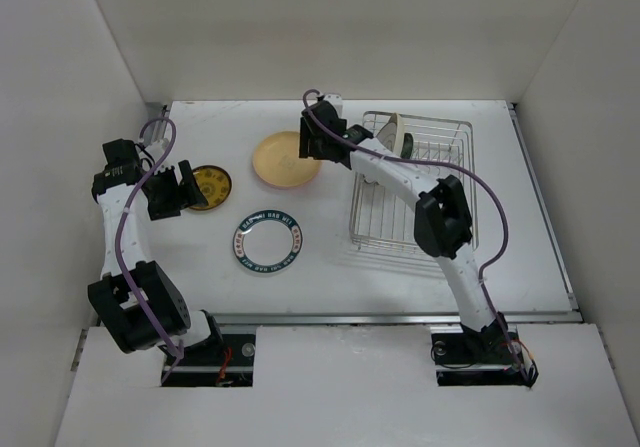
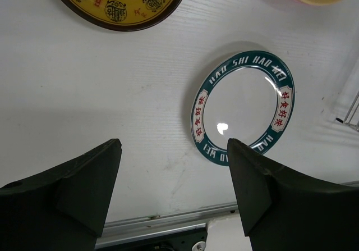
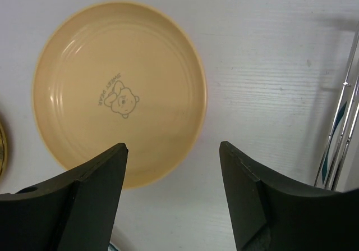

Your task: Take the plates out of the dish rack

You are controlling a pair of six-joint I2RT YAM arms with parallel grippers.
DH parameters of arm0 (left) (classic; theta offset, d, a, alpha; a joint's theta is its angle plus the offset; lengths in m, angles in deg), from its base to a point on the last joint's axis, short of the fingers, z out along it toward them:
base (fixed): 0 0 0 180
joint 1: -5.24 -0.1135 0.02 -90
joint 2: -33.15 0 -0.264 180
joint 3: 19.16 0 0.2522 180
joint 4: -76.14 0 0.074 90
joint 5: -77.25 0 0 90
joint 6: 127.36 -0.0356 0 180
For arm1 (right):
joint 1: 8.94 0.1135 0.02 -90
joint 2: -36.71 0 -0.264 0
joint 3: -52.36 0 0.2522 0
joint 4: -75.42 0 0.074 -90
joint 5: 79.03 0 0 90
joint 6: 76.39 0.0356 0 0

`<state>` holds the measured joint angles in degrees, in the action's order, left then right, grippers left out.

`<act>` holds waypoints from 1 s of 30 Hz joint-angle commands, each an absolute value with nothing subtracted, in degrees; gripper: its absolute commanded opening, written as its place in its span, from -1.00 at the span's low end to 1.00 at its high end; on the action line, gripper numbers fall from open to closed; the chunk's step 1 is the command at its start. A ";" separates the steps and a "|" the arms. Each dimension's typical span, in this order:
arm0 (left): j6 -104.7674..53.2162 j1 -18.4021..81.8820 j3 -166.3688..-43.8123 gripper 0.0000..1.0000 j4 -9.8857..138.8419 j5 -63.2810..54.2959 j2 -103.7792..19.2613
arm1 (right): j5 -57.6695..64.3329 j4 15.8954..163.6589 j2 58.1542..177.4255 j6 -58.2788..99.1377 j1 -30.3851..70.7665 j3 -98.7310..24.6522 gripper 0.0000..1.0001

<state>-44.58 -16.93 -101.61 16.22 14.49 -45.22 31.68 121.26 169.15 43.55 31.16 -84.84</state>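
Observation:
Three plates lie flat on the table: a small yellow plate with a dark rim (image 1: pixel 211 185), a yellow-tan plate (image 1: pixel 286 159) and a white plate with a dark lettered rim (image 1: pixel 269 242). The silver wire dish rack (image 1: pixel 440 217) stands at the right, and a pale plate (image 1: pixel 397 133) stands on edge in its far left corner. My left gripper (image 1: pixel 180 192) is open and empty beside the small yellow plate. My right gripper (image 1: pixel 312 149) is open and empty at the tan plate's right edge. In the right wrist view the tan plate (image 3: pixel 118 88) lies just beyond the open gripper (image 3: pixel 173 147).
In the left wrist view the open gripper (image 2: pixel 174 145) hovers over bare table near the front rail, with the lettered plate (image 2: pixel 245 106) to its right and the yellow plate (image 2: pixel 120 1) beyond. Rack wires (image 3: pixel 339 133) stand to the right of the right gripper. White walls enclose the table.

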 commanded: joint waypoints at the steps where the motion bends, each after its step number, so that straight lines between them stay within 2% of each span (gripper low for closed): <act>1: -45.53 -16.91 -102.09 0.47 15.26 15.90 -44.99 | 28.49 119.77 164.85 38.58 31.23 -84.19 0.45; 4: -45.53 -16.91 -102.09 0.47 15.26 15.90 -44.99 | 27.85 119.77 164.16 37.26 32.45 -85.51 0.40; 7: -45.53 -16.91 -102.09 0.47 15.26 14.59 -44.37 | 29.68 115.74 157.14 35.95 33.08 -79.11 0.40; 12: -45.53 -16.91 -102.09 0.47 15.79 14.58 -43.85 | 39.41 112.04 141.76 33.40 33.08 -68.91 0.45; 14: -45.53 -16.91 -101.56 0.47 15.79 14.58 -43.85 | 43.56 112.99 135.26 31.90 33.08 -65.65 0.54; 17: -45.53 -16.91 -101.56 0.47 15.79 14.05 -43.85 | 51.03 115.54 128.67 30.67 33.08 -62.40 0.56; 22: -45.53 -16.91 -101.56 0.47 15.79 14.05 -43.85 | 57.37 119.32 125.21 31.71 29.31 -58.45 0.56; 25: -45.53 -16.91 -101.56 0.47 15.79 14.05 -43.85 | 57.21 122.05 125.21 36.46 26.06 -57.74 0.38; 27: -45.53 -16.91 -101.56 0.47 15.79 14.05 -43.32 | 52.57 122.05 125.21 40.05 21.58 -56.07 0.19; 30: -45.53 -16.91 -101.56 0.47 15.79 14.05 -43.32 | 41.05 119.43 125.21 41.65 15.60 -52.92 0.12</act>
<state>-44.60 -16.93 -101.61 16.25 13.77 -45.22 49.21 118.90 125.35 37.91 19.66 -55.18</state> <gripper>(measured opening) 0.731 0.566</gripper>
